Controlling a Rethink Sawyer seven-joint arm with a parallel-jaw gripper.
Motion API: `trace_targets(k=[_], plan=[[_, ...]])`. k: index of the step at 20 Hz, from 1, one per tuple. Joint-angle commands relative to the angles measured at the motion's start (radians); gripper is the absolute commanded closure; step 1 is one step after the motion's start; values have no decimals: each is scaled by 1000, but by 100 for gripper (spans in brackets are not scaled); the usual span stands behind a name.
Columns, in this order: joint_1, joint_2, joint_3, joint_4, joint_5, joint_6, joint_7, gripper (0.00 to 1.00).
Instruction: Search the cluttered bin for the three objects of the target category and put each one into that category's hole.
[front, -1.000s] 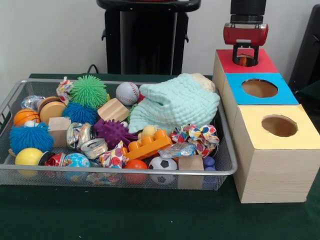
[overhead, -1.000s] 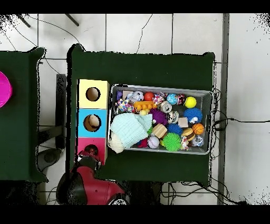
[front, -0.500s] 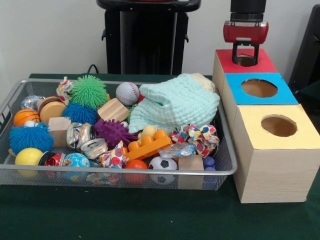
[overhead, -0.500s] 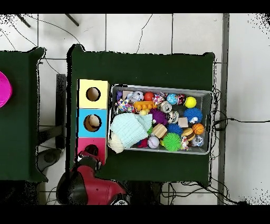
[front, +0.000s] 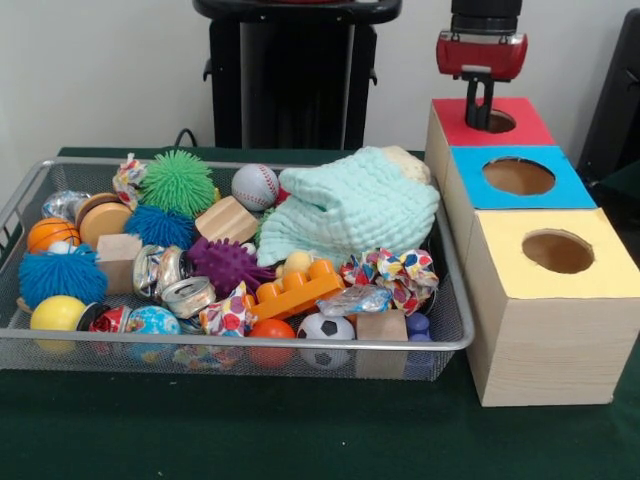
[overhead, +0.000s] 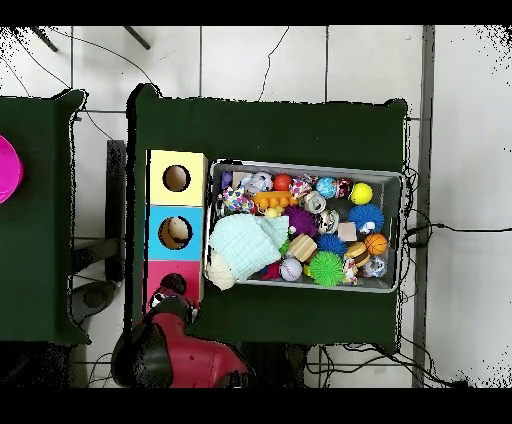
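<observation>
Bin (front: 20, 205): the wire basket sits untouched; nothing in its clutter has shifted over the last second.
Cloth (front: 350, 205): the mint-green cloth covers the far right corner of the bin, same folds as before, and may hide things I still need.
Boxes (front: 545, 320): three in a row beside the bin, yellow top, blue top (front: 520, 178), red top (front: 490, 122), each with a round hole.
My gripper (front: 480, 115): a second ago it was low over the red hole with something orange between its fingers; now it is still low at that hole, the fingers drawn close together and holding nothing I can see.
The dropped thing: out of sight, so I judge it fell into the red hole.
Meaning: one item looks delivered; I cannot tell how many of the three remain.
Next: I judge I should swing back over the bin and search again.
Balls: baseball (front: 254, 186), basketball (front: 50, 234), soccer ball (front: 326, 338) lie where they were.
</observation>
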Motion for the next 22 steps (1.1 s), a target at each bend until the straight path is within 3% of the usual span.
trace_targets(k=[1,6,10,15,22], plan=[[72,-46,-186,-149,68,250,32,100],[-26,-104,-134,-164,-27,319,21,100],[-192,-102,2,-140,-118,247,22,100],[-311,-61,77,-160,-203,214,5,100],[-420,50,104,-253,-337,197,-35,100]])
